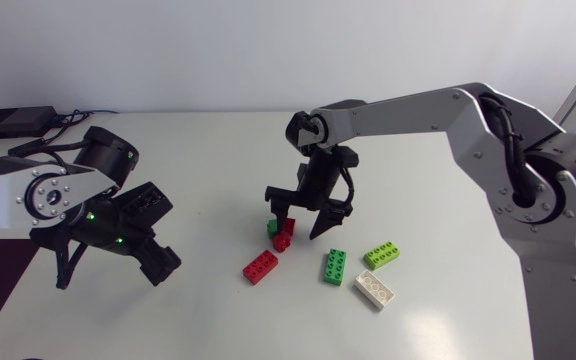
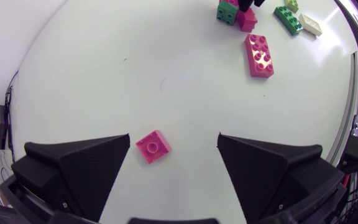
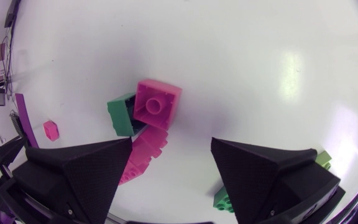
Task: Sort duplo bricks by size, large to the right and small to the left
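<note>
My right gripper [image 1: 303, 222] hangs open over a small red brick [image 1: 284, 238] and a small green brick [image 1: 273, 226] near the table's middle. In the right wrist view the small red brick [image 3: 157, 104] overlaps the small green one [image 3: 122, 116] just ahead of the open gripper [image 3: 171, 146], and neither finger touches them. My left gripper [image 2: 174, 140] stands open with another small red brick [image 2: 153, 146] lying on the table between its fingers, untouched. The left gripper [image 1: 163, 235] hides that brick in the head view.
A large red brick [image 1: 260, 266], a large green brick [image 1: 334, 266], a lime brick [image 1: 382, 255] and a white brick [image 1: 375, 288] lie in front of the right gripper. A black box with cables [image 1: 13, 122] sits at the back left corner.
</note>
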`<state>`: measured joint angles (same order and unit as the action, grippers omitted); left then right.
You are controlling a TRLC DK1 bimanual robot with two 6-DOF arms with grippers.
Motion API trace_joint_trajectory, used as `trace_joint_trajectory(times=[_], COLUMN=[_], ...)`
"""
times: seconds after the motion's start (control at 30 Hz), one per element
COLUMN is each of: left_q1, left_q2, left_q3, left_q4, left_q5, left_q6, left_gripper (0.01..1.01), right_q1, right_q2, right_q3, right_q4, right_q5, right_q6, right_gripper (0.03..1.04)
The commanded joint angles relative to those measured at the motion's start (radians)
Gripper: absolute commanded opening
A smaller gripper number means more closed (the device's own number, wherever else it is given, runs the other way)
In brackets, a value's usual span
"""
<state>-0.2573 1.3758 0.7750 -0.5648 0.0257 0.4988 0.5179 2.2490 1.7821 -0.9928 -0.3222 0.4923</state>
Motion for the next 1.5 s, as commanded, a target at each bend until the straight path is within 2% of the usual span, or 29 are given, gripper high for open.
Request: trace_joint_trajectory(times=[0.0, 0.27, 0.3, 0.37, 0.4, 0.57, 0.7, 0.83, 1.03, 1.07, 1.1, 1.13, 1.17, 1.2, 1.23, 1.37, 1.47], left_q1=[0.004, -0.007, -0.008, -0.01, -0.01, 0.006, 0.018, 0.026, 0.052, 0.056, 0.062, 0.066, 0.066, 0.066, 0.066, 0.07, 0.07], left_q2=[-0.012, -0.007, -0.007, -0.011, -0.012, -0.018, -0.018, -0.027, -0.058, -0.058, -0.06, -0.063, -0.067, -0.075, -0.078, -0.08, -0.075], left_q3=[-0.013, -0.01, -0.011, -0.016, -0.017, -0.029, -0.033, -0.034, -0.04, -0.04, -0.04, -0.04, -0.04, -0.042, -0.043, -0.039, -0.034], left_q4=[-0.003, -0.003, -0.003, -0.003, -0.003, -0.003, 0.0, 0.0, 0.0, 0.0, 0.0, -0.001, -0.001, -0.001, -0.001, 0.0, 0.0], left_q5=[0.0, 0.002, 0.0, 0.0, 0.0, 0.002, 0.006, 0.01, 0.011, 0.011, 0.011, 0.011, 0.011, 0.011, 0.011, 0.011, 0.013], left_q6=[-0.011, -0.019, -0.019, -0.019, -0.019, -0.011, -0.006, -0.005, 0.007, 0.011, 0.011, 0.012, 0.012, 0.012, 0.012, 0.014, 0.014], left_gripper=[0.977, 0.977, 0.977, 0.977, 0.977, 0.977, 0.977, 0.977, 0.977, 0.977, 0.977, 0.977, 0.977, 0.977, 0.977, 0.977, 0.977], right_q1=[0.011, 0.054, 0.059, 0.064, 0.065, 0.073, 0.082, 0.126, 0.222, 0.232, 0.241, 0.251, 0.257, 0.26, 0.26, 0.246, 0.194], right_q2=[0.004, -0.054, -0.052, -0.065, -0.074, -0.069, -0.072, -0.055, 0.054, 0.08, 0.118, 0.158, 0.198, 0.239, 0.258, 0.225, 0.187], right_q3=[-0.02, -0.11, -0.112, -0.133, -0.145, -0.153, -0.155, -0.059, 0.212, 0.263, 0.33, 0.401, 0.468, 0.536, 0.557, 0.51, 0.473], right_q4=[-0.018, -0.015, -0.012, 0.036, 0.068, 0.079, 0.102, 0.068, -0.035, -0.053, -0.095, -0.148, -0.213, -0.285, -0.316, -0.314, -0.308], right_q5=[0.008, 0.009, 0.009, 0.008, 0.005, -0.006, -0.012, -0.034, -0.09, -0.1, -0.107, -0.107, -0.107, -0.107, -0.107, -0.098, -0.083], right_q6=[-0.003, 0.017, 0.017, 0.023, 0.029, 0.034, 0.029, 0.011, -0.023, -0.024, -0.026, -0.029, -0.032, -0.04, -0.041, -0.043, -0.044], right_gripper=[0.77, 0.76, 0.7, 0.48, 0.41, 0.28, 0.22, 0.22, 0.22, 0.26, 0.35, 0.61, 0.92, 1.0, 1.0, 1.0, 1.0])
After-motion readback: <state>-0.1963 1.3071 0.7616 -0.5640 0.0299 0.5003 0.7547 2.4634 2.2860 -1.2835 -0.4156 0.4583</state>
